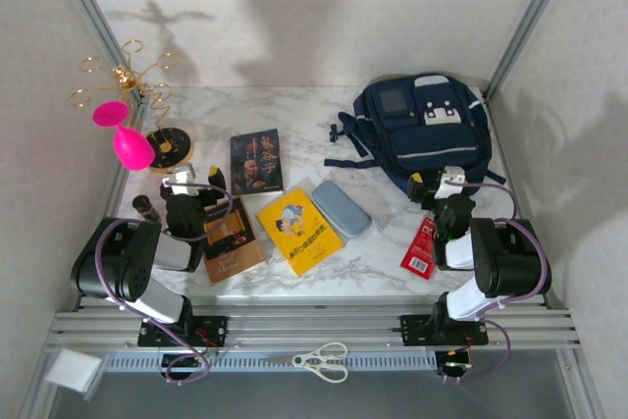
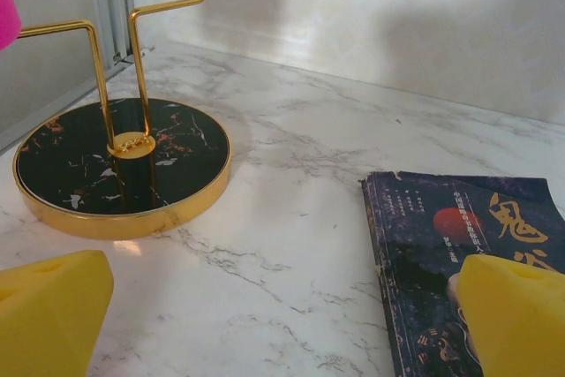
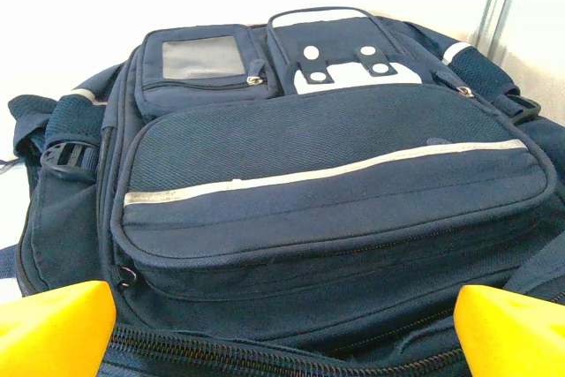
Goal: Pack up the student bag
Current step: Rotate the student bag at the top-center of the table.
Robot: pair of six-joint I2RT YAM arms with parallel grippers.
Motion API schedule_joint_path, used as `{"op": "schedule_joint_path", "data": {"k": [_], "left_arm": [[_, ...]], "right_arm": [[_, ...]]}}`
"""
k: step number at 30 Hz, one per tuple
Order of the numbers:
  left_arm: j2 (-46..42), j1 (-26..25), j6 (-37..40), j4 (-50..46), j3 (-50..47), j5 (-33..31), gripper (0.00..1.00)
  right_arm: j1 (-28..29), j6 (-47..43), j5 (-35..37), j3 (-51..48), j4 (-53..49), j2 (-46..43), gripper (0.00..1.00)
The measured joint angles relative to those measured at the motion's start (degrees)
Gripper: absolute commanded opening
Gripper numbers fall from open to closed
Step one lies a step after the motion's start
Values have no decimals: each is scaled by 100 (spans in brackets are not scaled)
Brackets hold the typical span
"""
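Note:
The student bag (image 1: 422, 125), a navy backpack with a pale stripe across its front pocket, lies flat at the back right of the table. My right gripper (image 1: 435, 182) stands open just in front of its near edge. In the right wrist view the student bag (image 3: 327, 183) lies close ahead, a zip running between the yellow fingertips (image 3: 53, 328) of my right gripper (image 3: 282, 328). My left gripper (image 1: 196, 180) is open over bare marble. In the left wrist view my left gripper (image 2: 282, 324) holds nothing, with a dark book (image 2: 459, 245) by its right finger.
On the marble lie the dark book (image 1: 256, 161), a yellow book (image 1: 298, 230), a brown book (image 1: 232, 240), a grey-blue pencil case (image 1: 341, 208) and a red packet (image 1: 422, 247). A gold stand (image 1: 169, 144) with a pink cup (image 1: 128, 144) is back left. Scissors (image 1: 322, 360) rest on the front rail.

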Motion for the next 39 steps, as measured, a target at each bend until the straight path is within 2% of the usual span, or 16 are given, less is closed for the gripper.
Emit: {"op": "schedule_joint_path", "data": {"k": [9, 17, 22, 27, 33, 39], "left_arm": [[-55, 0, 0, -57, 0, -4, 99], [-1370, 0, -2, -1040, 144, 0, 99], [-2127, 0, -170, -2092, 522, 31, 99], [-2616, 0, -754, -2918, 859, 424, 99], [-2745, 11, -1910, -3556, 1047, 1139, 99], [-2752, 11, -2824, -4461, 1213, 1316, 99]], "right_arm": [[0, 0, -4, 31, -101, -39, 99], [0, 164, 197, 498, -1167, -951, 99], [0, 516, 299, 994, -2409, -1478, 99], [0, 1215, 321, 1478, -3689, -1814, 99], [-31, 2253, 76, 1871, -5176, -2068, 99], [-225, 2791, -109, 2179, -6620, -2236, 99]]}}
